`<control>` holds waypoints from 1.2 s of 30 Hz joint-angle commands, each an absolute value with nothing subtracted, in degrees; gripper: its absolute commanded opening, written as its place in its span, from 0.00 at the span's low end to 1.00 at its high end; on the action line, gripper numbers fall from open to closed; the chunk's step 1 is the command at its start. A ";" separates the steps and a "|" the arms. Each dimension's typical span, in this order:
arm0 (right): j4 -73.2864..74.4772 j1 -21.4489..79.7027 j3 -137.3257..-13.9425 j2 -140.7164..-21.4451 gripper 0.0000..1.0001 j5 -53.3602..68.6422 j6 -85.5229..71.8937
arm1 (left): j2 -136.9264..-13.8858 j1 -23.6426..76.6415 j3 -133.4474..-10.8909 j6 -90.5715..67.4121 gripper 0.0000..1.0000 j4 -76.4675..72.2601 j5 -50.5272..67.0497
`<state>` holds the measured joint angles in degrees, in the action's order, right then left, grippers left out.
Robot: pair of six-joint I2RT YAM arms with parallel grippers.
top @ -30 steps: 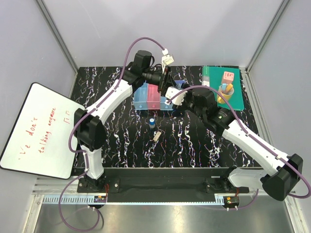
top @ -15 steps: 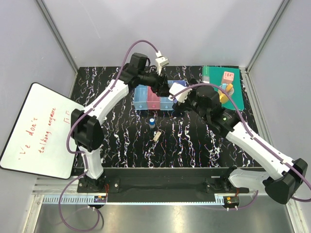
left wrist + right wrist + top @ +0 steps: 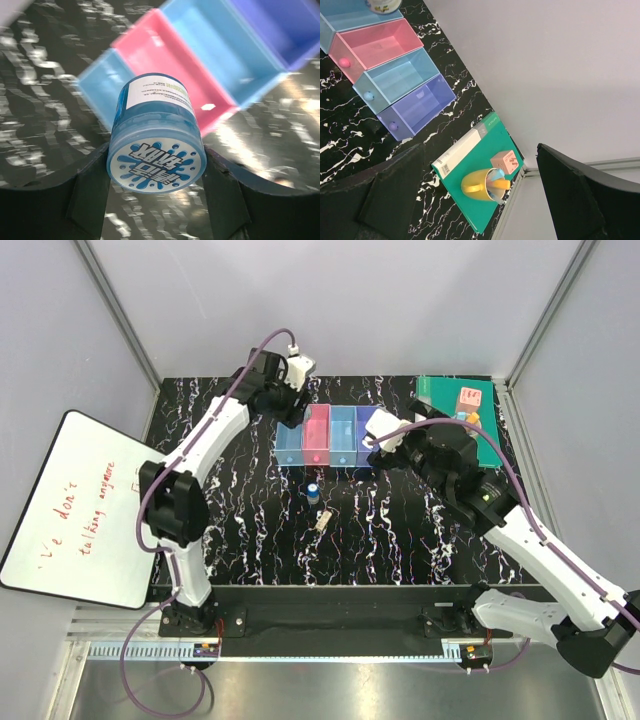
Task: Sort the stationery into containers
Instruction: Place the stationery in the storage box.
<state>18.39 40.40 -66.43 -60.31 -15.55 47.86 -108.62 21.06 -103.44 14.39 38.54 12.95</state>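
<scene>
Pinching the round blue tub [image 3: 156, 132] across its curved wall with the left gripper [image 3: 156, 162], jaws part-spread around it, above the light-blue bin [image 3: 100, 85] beside the pink bin [image 3: 172, 57], upper centre of the top view. Seems light, rigid and slick, likely to twist or roll; best held mid-height. Shows the right gripper [image 3: 480, 165] spread wide and empty near the purple bin [image 3: 366, 425]. Leaves thin bin walls close below, and open tabletop [image 3: 250, 530] toward the lower frame around the small blue cylinder [image 3: 313, 492] and pale clip [image 3: 322, 521].
</scene>
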 commanded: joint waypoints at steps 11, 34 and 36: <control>17.58 40.87 -63.81 -57.39 1.00 -16.96 49.04 | -119.52 21.80 -112.76 31.73 0.00 36.65 -3.61; 15.21 40.78 -60.21 -56.25 1.00 -16.79 48.69 | -126.82 21.97 -116.81 33.57 0.09 36.56 -0.97; 14.94 40.78 -60.12 -56.16 1.00 -16.70 48.69 | -127.00 22.15 -116.89 33.84 0.14 36.56 -0.53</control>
<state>18.24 40.40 -60.25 -57.49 -15.64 48.40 -126.98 21.96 -113.58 32.12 39.38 -1.48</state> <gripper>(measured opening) 0.994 0.681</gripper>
